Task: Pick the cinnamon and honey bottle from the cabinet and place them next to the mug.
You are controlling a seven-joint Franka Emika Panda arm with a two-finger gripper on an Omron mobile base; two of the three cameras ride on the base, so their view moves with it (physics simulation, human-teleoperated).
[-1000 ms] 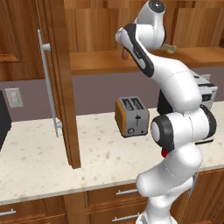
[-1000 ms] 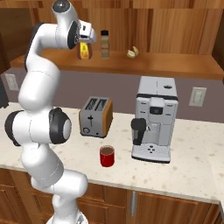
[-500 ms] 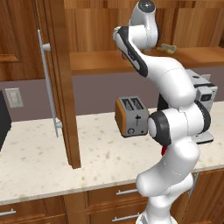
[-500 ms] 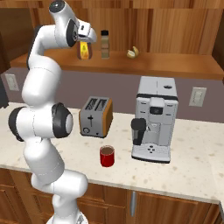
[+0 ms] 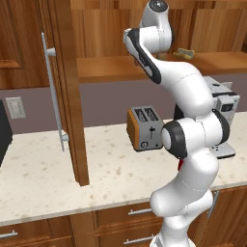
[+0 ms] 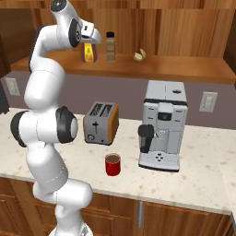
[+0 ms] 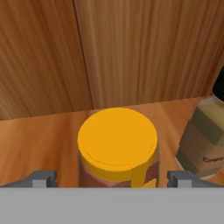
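Hand [image 7: 111, 177]: mine, released, fingertips spread either side of the honey bottle [image 7: 117, 146], bottom centre.
Cinnamon [image 7: 205, 138]: right edge, same cabinet [image 7: 52, 131] shelf.
Mug [image 6: 112, 164]: lower centre of the right base view, on counter [image 6: 203, 170].

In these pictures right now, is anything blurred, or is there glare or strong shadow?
Hand view: the honey bottle is soft-edged, its yellow cap flat and without glare; the cinnamon label is blurred. Right base view: the mug and toaster cast only faint shadows.
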